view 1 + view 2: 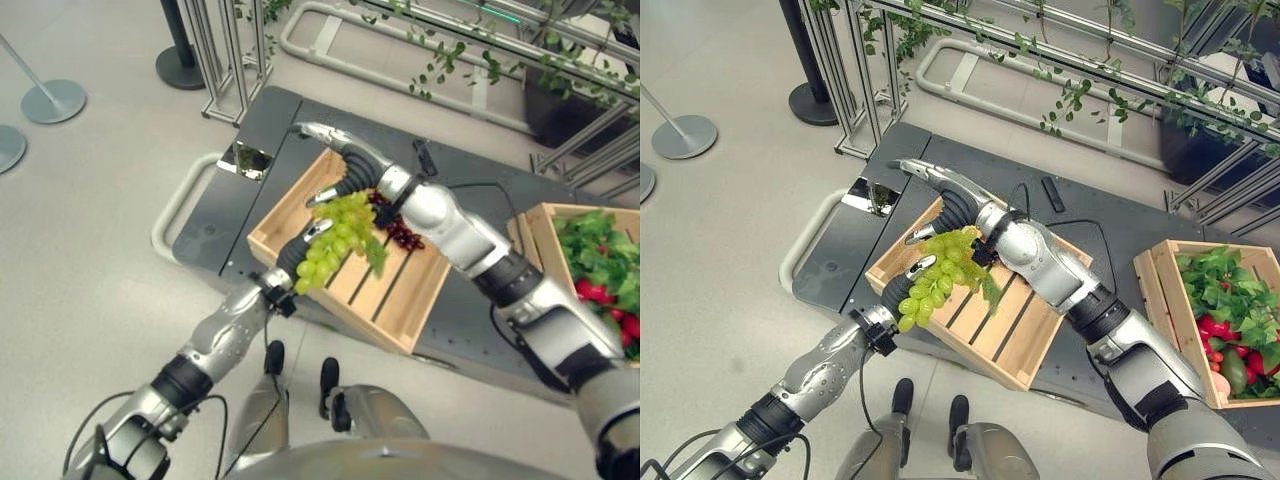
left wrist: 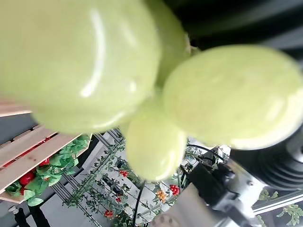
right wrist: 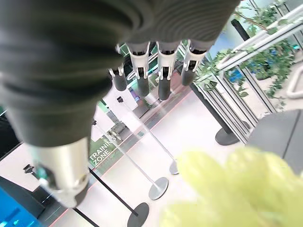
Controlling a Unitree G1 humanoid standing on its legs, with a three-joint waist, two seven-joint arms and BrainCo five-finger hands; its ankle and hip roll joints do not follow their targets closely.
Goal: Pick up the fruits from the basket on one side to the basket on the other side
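While the left hand [image 1: 908,290] grips the green grapes [image 1: 940,272] above the wooden crate [image 1: 1015,350], the right hand [image 1: 940,195] hovers beside them with straight fingers (dark grapes [image 1: 400,228] lie below), and the leafy second crate [image 1: 1160,300] stands apart.

Dark bench [image 1: 1110,245]; grey floor [image 1: 80,250]; round stanchion bases [image 1: 53,100]; metal frame rails [image 1: 840,70] with trailing green vines [image 1: 1080,90].
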